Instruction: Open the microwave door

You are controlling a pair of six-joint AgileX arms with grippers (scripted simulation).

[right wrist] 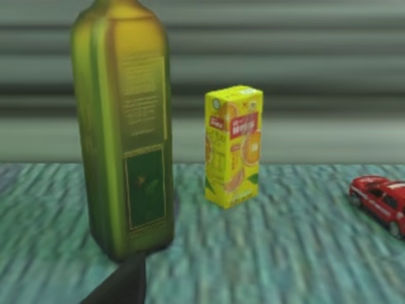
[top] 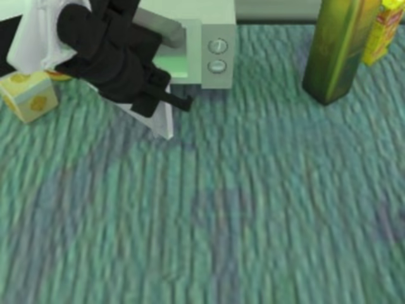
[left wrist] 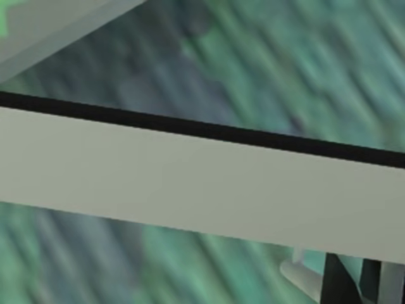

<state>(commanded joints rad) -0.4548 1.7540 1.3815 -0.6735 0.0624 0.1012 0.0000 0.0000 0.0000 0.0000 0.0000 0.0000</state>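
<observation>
Green bottle (right wrist: pixel 123 133) beside juice carton (right wrist: pixel 233 147); red car (right wrist: pixel 383 199); yellow-spotted cube (top: pixel 28 94)

Light is even and soft; the table (top: pixel 253 209) looks smeared, and faint shadow lies under the left arm.

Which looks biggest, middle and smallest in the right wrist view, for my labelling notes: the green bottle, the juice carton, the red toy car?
1. Green bottle, nearest the camera.
2. Juice carton, farther back.
3. Red toy car, cut off by the picture's edge, so its rank is unsure.
</observation>
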